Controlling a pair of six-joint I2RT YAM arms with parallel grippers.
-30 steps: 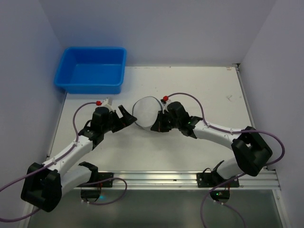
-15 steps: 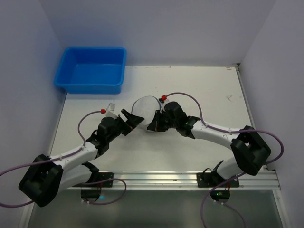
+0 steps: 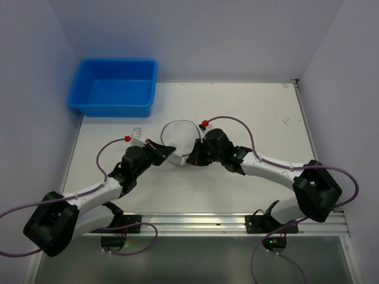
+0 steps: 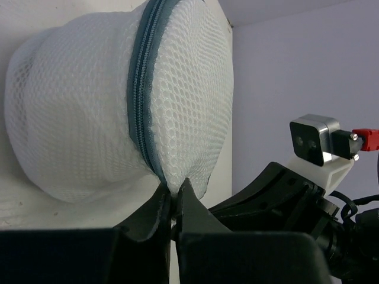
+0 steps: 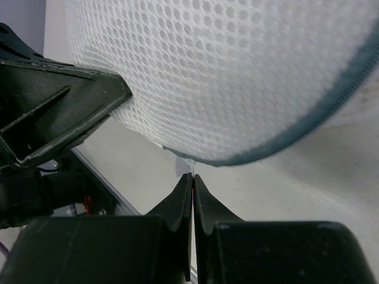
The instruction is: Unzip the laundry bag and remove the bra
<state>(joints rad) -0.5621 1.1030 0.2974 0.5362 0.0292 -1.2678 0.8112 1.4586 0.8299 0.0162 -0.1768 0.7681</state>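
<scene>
The laundry bag (image 3: 179,135) is a small round white mesh pouch with a grey zipper line (image 4: 137,100) around its rim, and it stands on the table between both arms. My left gripper (image 3: 169,152) has shut on the bag's lower mesh edge right beside the zipper (image 4: 174,188). My right gripper (image 3: 190,158) is shut on a thin pale tab hanging from the bag's rim (image 5: 192,176). The mesh (image 5: 225,71) fills the upper part of the right wrist view. The bra is hidden.
A blue plastic tub (image 3: 112,87) stands at the back left corner of the white table (image 3: 266,118). Grey walls close in the left, back and right. A metal rail (image 3: 195,223) runs along the near edge by the arm bases.
My left gripper has moved right, onto the bag's near-left edge, and closed from wide open onto the mesh. The right gripper has stayed shut at the bag's near-right rim.
</scene>
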